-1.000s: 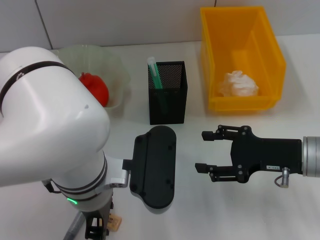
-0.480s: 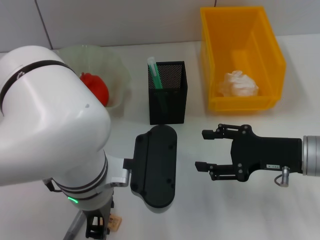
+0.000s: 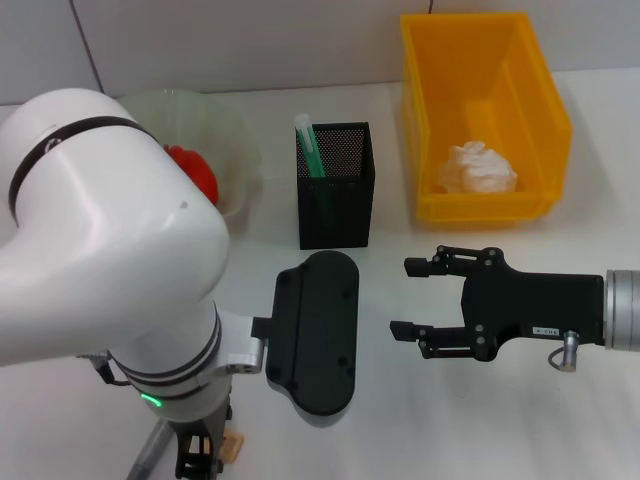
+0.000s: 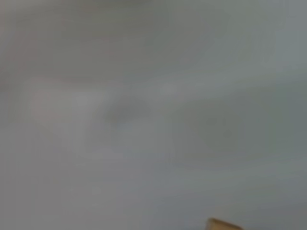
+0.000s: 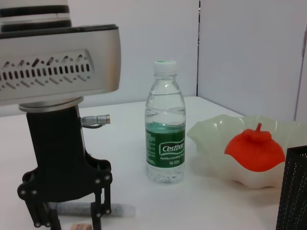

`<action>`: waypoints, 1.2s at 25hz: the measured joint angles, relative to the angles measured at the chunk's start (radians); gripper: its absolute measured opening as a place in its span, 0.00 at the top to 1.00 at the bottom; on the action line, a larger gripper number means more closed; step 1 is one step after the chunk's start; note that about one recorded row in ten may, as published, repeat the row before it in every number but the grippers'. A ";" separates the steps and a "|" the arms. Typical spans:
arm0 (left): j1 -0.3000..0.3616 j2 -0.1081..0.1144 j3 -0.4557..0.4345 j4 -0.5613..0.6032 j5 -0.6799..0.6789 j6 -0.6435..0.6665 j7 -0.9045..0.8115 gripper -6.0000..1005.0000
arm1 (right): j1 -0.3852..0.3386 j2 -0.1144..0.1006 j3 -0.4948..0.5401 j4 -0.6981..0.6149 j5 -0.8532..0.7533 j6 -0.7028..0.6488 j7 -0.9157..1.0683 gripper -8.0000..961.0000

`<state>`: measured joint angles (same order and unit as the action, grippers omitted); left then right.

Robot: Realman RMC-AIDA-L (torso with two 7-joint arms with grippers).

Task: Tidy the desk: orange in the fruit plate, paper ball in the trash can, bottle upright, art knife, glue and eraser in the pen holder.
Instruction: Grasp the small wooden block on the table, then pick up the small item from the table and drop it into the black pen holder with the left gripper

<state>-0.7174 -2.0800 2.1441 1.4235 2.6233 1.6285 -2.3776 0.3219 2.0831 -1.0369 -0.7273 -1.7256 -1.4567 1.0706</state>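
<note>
With our left gripper low over the eraser by the grey stick, fingers parted and empty, and our right gripper idle, open and empty mid-desk, we risk pinching the stick or nudging the eraser away.

Glossy translucent plate, mesh holder

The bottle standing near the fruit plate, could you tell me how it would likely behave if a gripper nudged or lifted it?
The bottle stands upright, tall over a narrow base, so a high push would probably tip it. It looks nearly full, so likely heavy for its size. Its smooth clear plastic may slip in a light grip, and once on its side it would probably roll.
</note>
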 joint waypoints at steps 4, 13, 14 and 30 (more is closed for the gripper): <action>-0.004 0.000 0.009 0.000 -0.002 -0.002 0.000 0.50 | 0.001 0.000 0.000 0.000 0.000 0.001 0.000 0.20; -0.018 0.000 0.011 -0.011 -0.025 -0.004 0.000 0.50 | 0.002 -0.001 0.001 0.000 0.001 0.001 0.000 0.21; -0.020 0.000 0.011 -0.016 -0.025 -0.004 -0.001 0.50 | 0.002 -0.001 0.001 0.000 0.001 0.001 0.000 0.21; -0.028 0.000 0.006 -0.032 -0.025 -0.018 -0.017 0.71 | 0.000 -0.002 0.007 0.000 0.002 0.001 -0.003 0.21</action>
<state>-0.7456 -2.0800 2.1506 1.3918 2.5986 1.6104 -2.3949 0.3220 2.0815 -1.0297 -0.7271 -1.7240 -1.4558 1.0678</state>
